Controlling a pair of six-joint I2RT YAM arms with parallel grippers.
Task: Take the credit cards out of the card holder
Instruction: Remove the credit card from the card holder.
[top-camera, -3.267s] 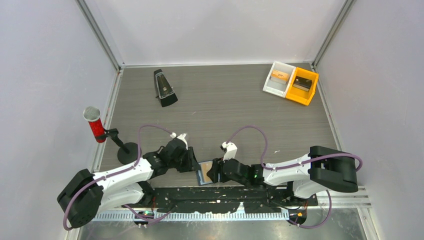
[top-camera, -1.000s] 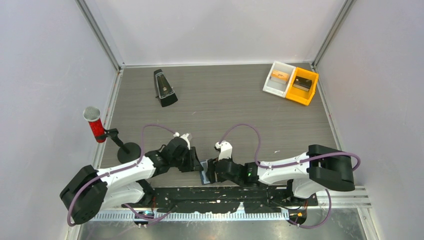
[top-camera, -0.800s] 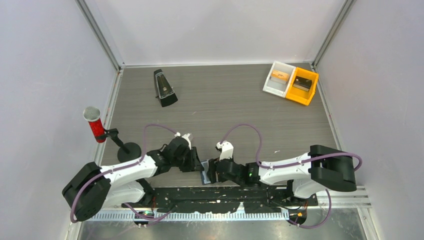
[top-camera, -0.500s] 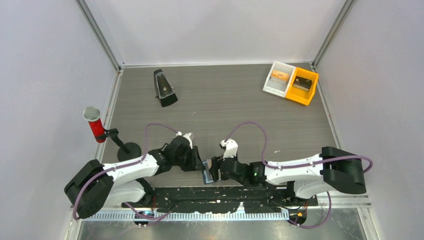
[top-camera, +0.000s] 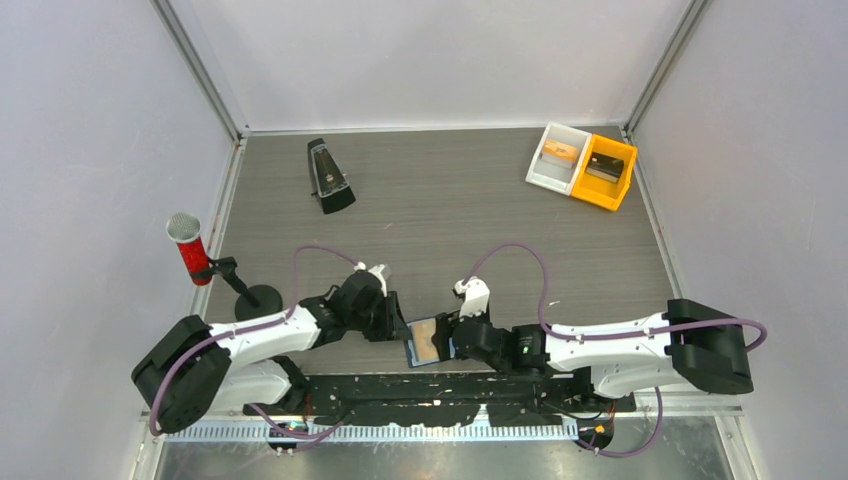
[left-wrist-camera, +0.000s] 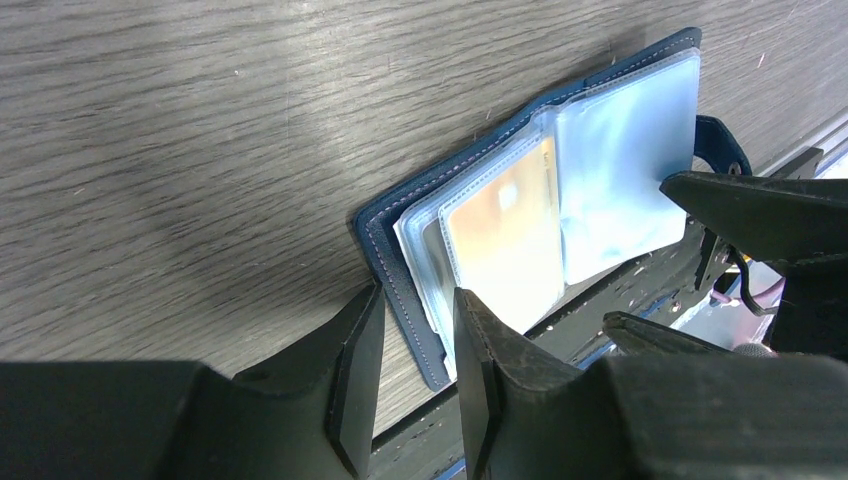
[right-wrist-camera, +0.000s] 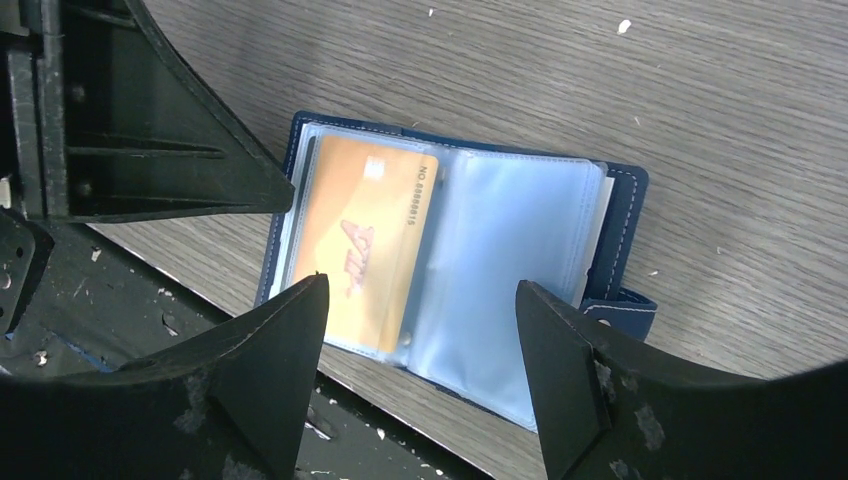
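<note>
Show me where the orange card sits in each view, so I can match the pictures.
Top external: orange card at bottom centre.
Left wrist: orange card just right of centre.
Right wrist: orange card left of centre.
Shared landmark: the navy card holder lying open around it.

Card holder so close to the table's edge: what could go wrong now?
The card holder lies at the table's near edge; a nudge from the open right gripper might tip it off.
The orange card sits in a clear sleeve, so the grip may slip or pinch the sleeve.
</note>
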